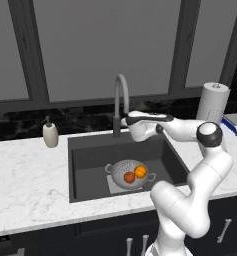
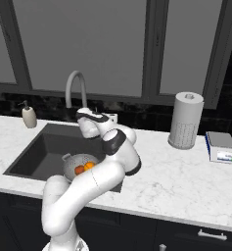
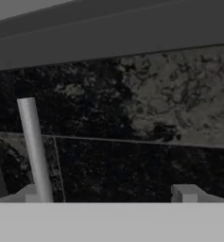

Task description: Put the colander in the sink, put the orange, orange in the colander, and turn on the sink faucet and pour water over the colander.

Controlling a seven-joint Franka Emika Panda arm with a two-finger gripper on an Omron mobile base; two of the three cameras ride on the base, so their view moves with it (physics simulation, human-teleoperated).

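The silvery colander [image 1: 121, 168] [image 2: 72, 164] sits on the floor of the dark sink [image 1: 87, 165] [image 2: 36, 154]. Inside it lie a reddish orange [image 1: 129, 177] [image 2: 79, 169] and a brighter orange [image 1: 140, 171] [image 2: 89, 165], side by side. The grey gooseneck sink faucet [image 1: 120, 90] [image 2: 74, 81] arches over the basin from its back rim. My gripper [image 1: 124, 120] [image 2: 80, 115] [image 3: 108, 196] is level with the faucet's dark base, right beside it, and open. In the hand view a slim grey rod [image 3: 33, 146] rises at the left fingertip, with nothing gripped. No water is visible.
A beige soap pump bottle [image 1: 50, 135] [image 2: 29, 116] stands left of the sink. A paper towel roll [image 1: 212, 102] [image 2: 186, 120] and a small scale [image 1: 235, 123] [image 2: 221, 147] are on the marble counter to the right. A black backsplash and a window close off the back.
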